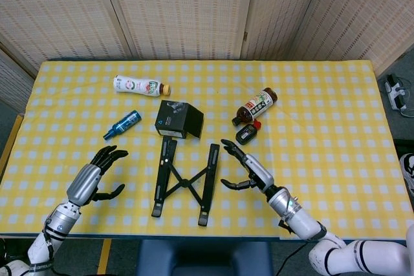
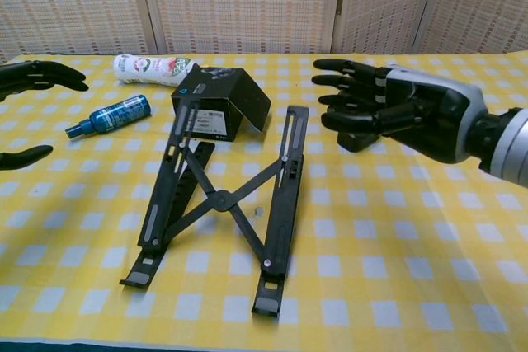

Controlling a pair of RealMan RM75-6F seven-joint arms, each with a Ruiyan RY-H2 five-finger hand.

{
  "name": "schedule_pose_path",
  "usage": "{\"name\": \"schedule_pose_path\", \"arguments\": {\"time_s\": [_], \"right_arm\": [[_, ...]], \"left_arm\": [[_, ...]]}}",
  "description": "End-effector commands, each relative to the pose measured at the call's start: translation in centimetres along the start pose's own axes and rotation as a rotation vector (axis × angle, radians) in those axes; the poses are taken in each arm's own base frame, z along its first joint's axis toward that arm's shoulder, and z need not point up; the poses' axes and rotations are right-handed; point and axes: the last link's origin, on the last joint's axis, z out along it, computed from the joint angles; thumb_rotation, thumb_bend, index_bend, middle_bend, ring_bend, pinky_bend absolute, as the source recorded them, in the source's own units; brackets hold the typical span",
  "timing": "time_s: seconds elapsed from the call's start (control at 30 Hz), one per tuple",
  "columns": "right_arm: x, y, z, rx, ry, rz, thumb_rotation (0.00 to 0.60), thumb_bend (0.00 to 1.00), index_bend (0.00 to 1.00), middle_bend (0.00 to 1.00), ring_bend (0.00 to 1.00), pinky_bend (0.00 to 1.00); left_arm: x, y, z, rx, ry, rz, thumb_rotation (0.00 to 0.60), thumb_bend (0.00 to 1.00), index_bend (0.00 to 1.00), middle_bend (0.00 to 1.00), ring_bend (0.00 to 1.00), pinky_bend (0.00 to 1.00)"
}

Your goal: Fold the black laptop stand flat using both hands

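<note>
left hand: fingers spread, holding nothing, well left of the black metal folding laptop stand. right hand: fingers apart and extended, holding nothing, just right of the stand without touching it. the stand lies low on the yellow checked tablecloth, its two slotted rails crossed by x-shaped links, near the front edge. a black cardboard box sits just behind it.

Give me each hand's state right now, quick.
Left hand: open, holding nothing.
Right hand: open, holding nothing, clear of the black folding laptop stand.
</note>
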Motion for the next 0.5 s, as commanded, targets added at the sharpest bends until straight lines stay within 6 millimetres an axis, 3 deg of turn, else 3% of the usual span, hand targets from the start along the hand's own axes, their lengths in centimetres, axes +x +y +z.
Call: {"name": "schedule_pose_path", "arguments": {"time_s": [0.03, 0.23, 0.4, 0.5], "right_arm": [[2.6, -1.7, -2.4, 0.129, 0.168, -0.1, 0.6, 0.34, 0.0, 0.0, 0.0, 0.0], [2.7, -3.1, -4.2, 0.199, 0.14, -0.354, 0.6, 0.34, 0.0, 0.01, 0.03, 0.0], [1.0, -3.6, -5.0, 0.248, 0.009, -0.798, 0.6, 0.34, 0.03, 0.19, 0.2, 0.03], [0.1, -3.1, -4.7, 0.247, -0.029, -0.949, 0.6, 0.34, 0.14, 0.29, 0.33, 0.15]], "left_arm": [[0.7, -0.4, 0.6, 0.002, 0.004, 0.036, 0.6, 0.38, 0.18, 0.18, 0.05, 0.0], [0.9, -0.8, 2.3, -0.007, -0.029, 0.123, 0.6, 0.38, 0.18, 0.18, 0.06, 0.0], [-0.8, -1.1, 6.3, -0.068, -0.123, 0.333, 0.6, 0.37, 0.17, 0.16, 0.06, 0.0], [-1.8, -0.8, 8.0, -0.101, -0.132, 0.422, 0.6, 0.33, 0.12, 0.13, 0.05, 0.0]]}}
